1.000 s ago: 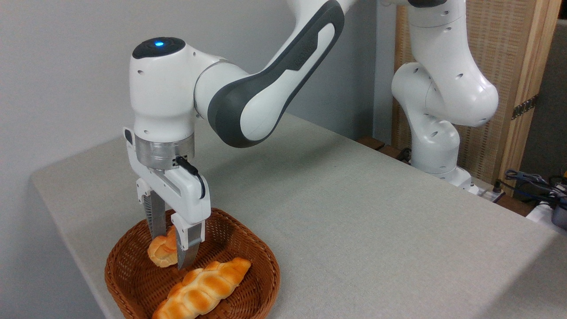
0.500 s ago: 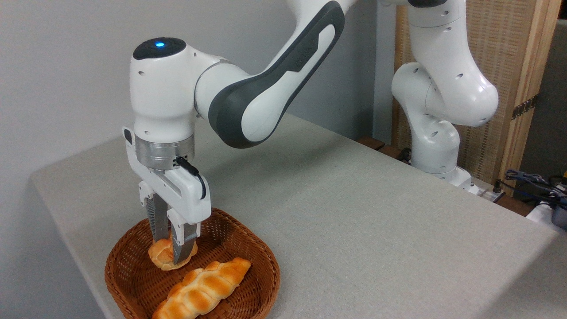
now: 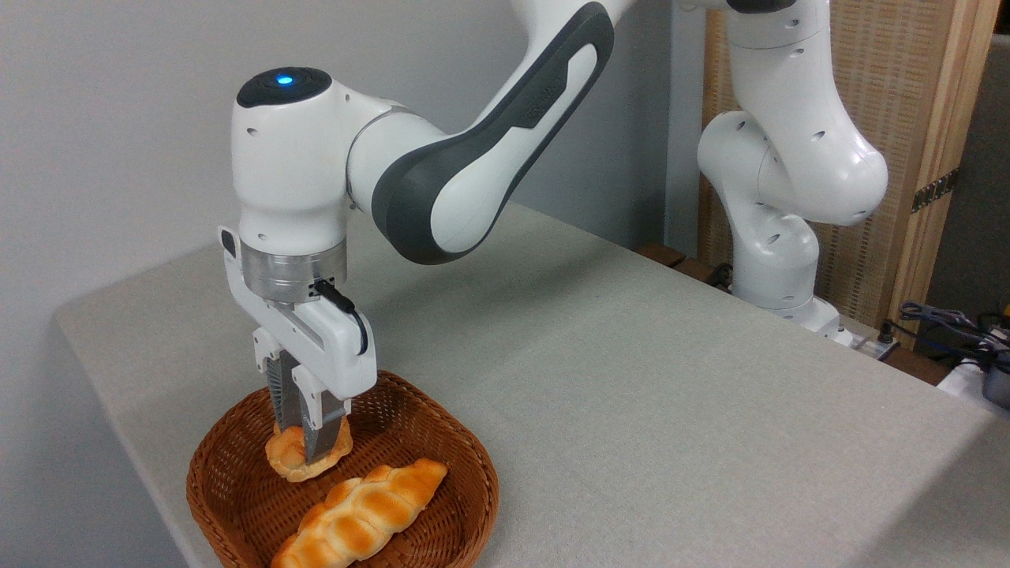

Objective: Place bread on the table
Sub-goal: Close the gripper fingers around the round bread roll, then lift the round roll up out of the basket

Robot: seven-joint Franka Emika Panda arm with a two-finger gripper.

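so the end effector is pinched narrow on the bread, which sits in the basket beside a braided loaf, not yet on the surface. looks light, soft, squashable; hold across the middle, gently. roundish bun, no clear long axis, glazed top up.
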